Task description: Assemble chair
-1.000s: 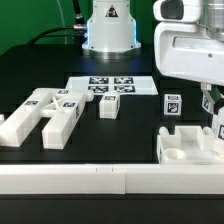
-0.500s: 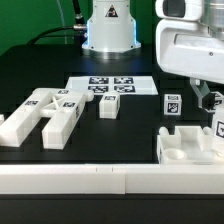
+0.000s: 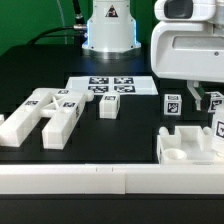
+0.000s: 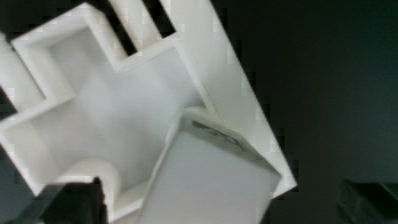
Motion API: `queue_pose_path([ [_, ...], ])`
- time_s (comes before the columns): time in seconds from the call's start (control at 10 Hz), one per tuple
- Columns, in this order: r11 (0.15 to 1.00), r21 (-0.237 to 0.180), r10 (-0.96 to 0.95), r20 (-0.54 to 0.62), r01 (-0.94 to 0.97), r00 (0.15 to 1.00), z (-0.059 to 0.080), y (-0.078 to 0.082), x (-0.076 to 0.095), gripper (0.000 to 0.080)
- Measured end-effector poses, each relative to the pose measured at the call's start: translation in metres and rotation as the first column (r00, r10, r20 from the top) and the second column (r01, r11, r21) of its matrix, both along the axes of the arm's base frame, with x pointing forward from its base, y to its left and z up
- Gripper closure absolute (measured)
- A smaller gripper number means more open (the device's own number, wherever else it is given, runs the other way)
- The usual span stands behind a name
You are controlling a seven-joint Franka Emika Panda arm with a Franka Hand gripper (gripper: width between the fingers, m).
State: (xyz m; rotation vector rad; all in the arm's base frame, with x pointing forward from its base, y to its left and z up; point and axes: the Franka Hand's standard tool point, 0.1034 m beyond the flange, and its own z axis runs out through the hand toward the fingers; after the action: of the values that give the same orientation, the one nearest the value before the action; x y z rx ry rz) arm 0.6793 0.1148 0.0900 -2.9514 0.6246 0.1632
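Jaws have spread over the last second and the gripper has stayed in place. I read it as released, with the upright bar still between the fingers.

- Seat block lies flat right below the jaws, long axis across the exterior view. My wrist view shows it under the jaws, slots cut into one edge.
- Long bars lie flat well apart from the jaws, off to the exterior view's left. Their long axes run diagonally front-left to back-right, tags up.
- Upright bar stands on the seat block between the open fingers, long axis vertical, tag toward the camera. I can't tell if they touch.
- Small cube sits just beside the jaws, tag toward the camera.
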Motion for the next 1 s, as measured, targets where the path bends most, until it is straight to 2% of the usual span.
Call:
queue_pose_path([
  [0.2,0.986,0.004,0.166,0.028,-0.166,0.986,-0.0007,-0.0001,0.0002,0.0151],
  [0.3,0.96,-0.022,0.28,0.047,-0.279,0.959,-0.003,0.0017,0.0,0.0151],
  [0.6,0.821,-0.093,0.57,0.104,-0.563,0.815,-0.0051,0.0038,0.0031,0.0151],
  [1.0,0.619,-0.113,0.785,0.125,-0.777,0.607,-0.006,0.0029,0.005,0.0151],
])
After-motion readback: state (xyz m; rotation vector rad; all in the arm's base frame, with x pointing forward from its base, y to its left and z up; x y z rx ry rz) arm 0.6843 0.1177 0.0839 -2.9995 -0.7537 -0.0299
